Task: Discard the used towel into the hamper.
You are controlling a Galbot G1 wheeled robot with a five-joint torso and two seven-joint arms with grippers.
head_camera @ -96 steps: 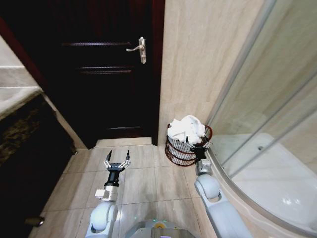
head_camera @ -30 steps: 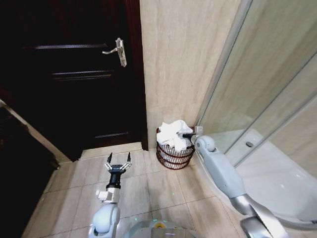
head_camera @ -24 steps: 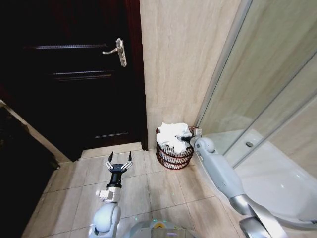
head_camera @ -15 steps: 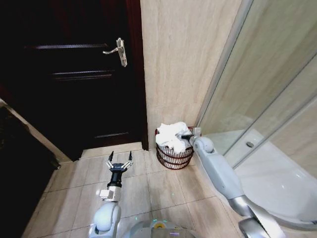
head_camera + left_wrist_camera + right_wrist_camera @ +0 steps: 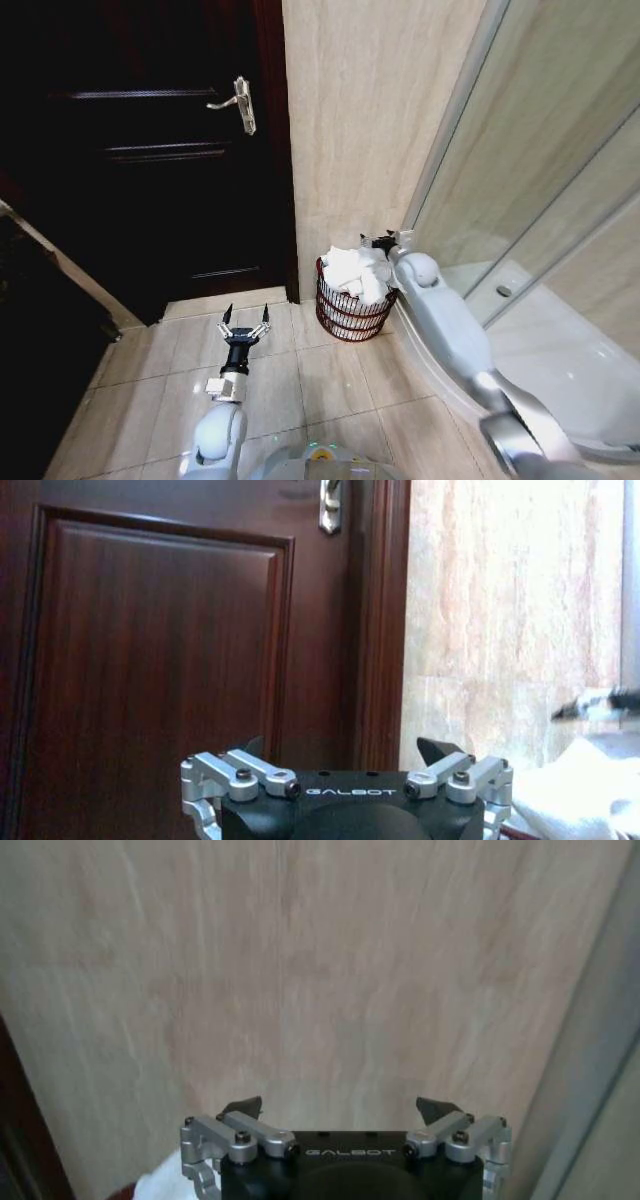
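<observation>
The white towel (image 5: pixel 358 272) lies bunched in the hamper (image 5: pixel 352 312), a dark reddish-brown wire basket on the floor in the corner by the beige wall. Its white edge also peeks into the right wrist view (image 5: pixel 158 1183) and the left wrist view (image 5: pixel 580 795). My right gripper (image 5: pixel 386 240) hovers open just above the hamper's far rim, holding nothing, and faces the wall (image 5: pixel 320 975). My left gripper (image 5: pixel 245 322) stands open over the floor tiles to the left of the hamper, pointed at the dark door (image 5: pixel 160 667).
A dark wooden door (image 5: pixel 160 150) with a metal handle (image 5: pixel 238 103) fills the back left. A curved glass shower enclosure (image 5: pixel 540 200) with a white tray (image 5: pixel 560 370) bounds the right. A dark cabinet (image 5: pixel 40 330) stands at the left. Beige floor tiles (image 5: pixel 300 380) lie ahead.
My right gripper has moved from the towel in the hamper to just above the rim, empty. The towel stays in the hamper. The left arm has hardly moved.
</observation>
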